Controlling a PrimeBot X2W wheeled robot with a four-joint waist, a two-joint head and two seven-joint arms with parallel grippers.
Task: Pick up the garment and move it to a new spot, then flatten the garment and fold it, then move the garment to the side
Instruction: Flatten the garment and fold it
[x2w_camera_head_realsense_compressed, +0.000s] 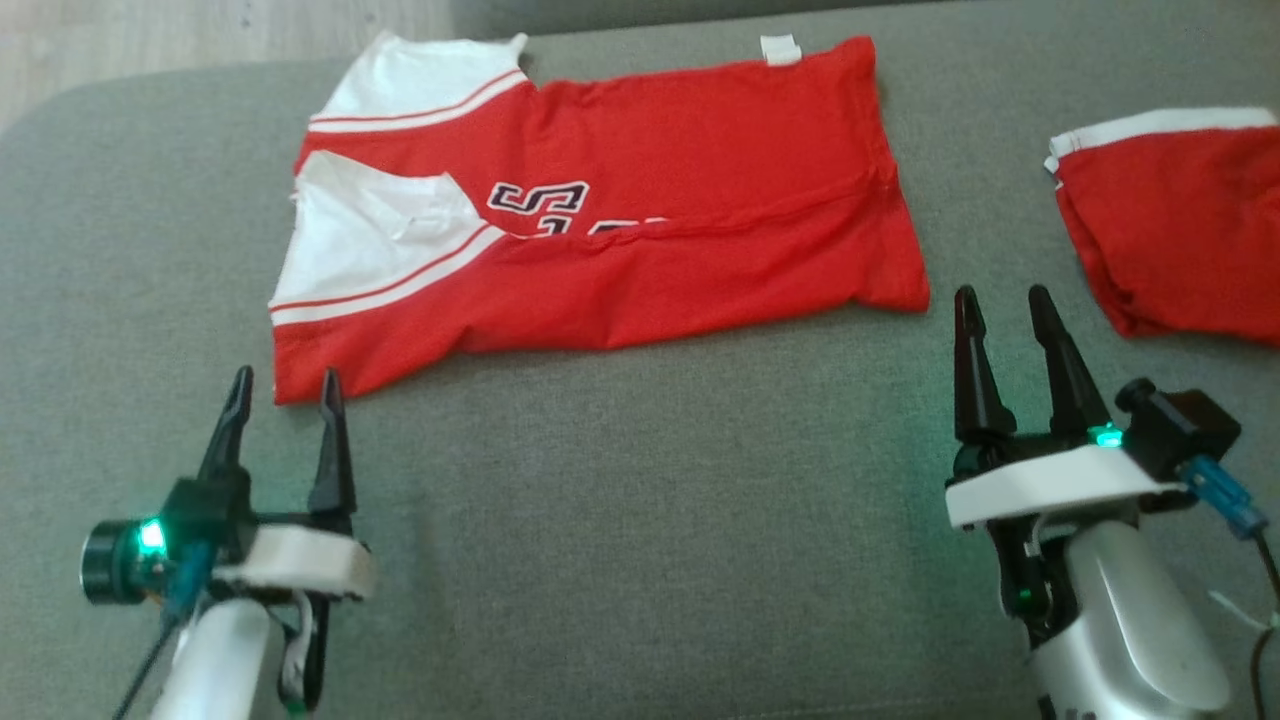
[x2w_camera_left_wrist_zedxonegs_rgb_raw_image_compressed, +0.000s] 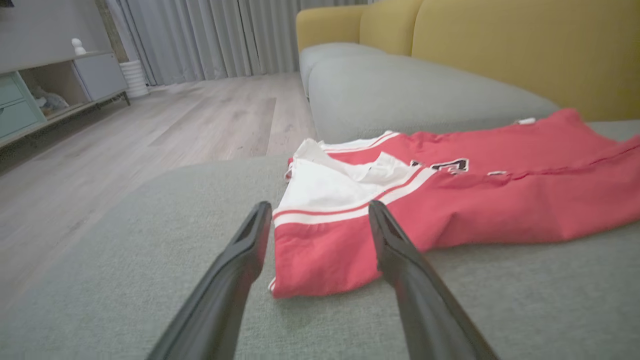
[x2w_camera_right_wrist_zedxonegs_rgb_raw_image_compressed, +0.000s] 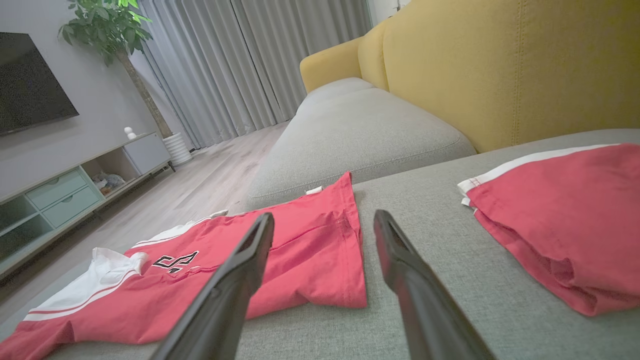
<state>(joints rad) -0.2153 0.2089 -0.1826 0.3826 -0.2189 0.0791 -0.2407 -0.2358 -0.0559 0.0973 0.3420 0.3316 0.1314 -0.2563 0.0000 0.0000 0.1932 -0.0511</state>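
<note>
Ahead on the grey fabric sofa seat (x2w_camera_head_realsense_compressed: 640, 520) lies the folded red-and-white jersey (x2w_camera_head_realsense_compressed: 680, 210), one corner just before my open left fingers (x2w_camera_head_realsense_compressed: 332, 450), its hem beside my open right fingers (x2w_camera_head_realsense_compressed: 1068, 370).

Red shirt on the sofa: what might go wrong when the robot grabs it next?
1. The shirt lies folded in layers. The open left gripper, close to its near corner, might pinch only the top layer and pull the fold apart.
2. A second red garment lies just beyond the open right gripper. Sliding the shirt that way could land it on top and tangle the two.
</note>
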